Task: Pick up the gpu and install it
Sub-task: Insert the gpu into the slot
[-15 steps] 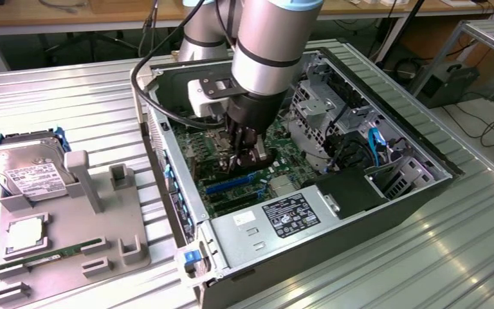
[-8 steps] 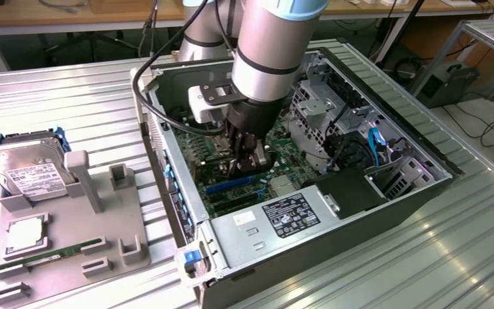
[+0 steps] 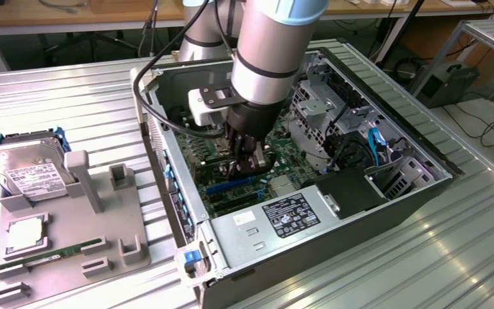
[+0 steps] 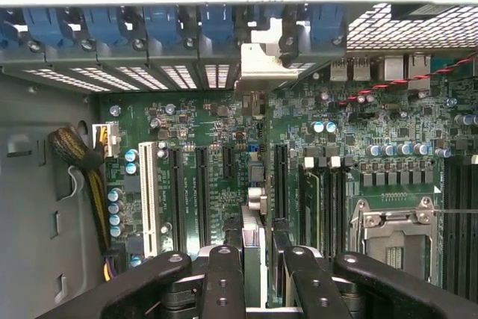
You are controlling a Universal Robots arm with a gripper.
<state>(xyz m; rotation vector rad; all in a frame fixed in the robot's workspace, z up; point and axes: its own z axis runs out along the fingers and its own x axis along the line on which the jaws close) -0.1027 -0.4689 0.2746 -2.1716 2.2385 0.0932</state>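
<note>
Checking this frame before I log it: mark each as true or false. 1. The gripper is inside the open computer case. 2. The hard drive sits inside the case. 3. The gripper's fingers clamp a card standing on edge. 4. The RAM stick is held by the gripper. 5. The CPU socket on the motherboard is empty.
1. True: the gripper is down over the motherboard in the case.
2. False: the hard drive rests on the grey holder outside the case.
3. True: the fingers close on the gpu.
4. False: the RAM stick lies on the holder.
5. True: the CPU socket is empty.
</note>
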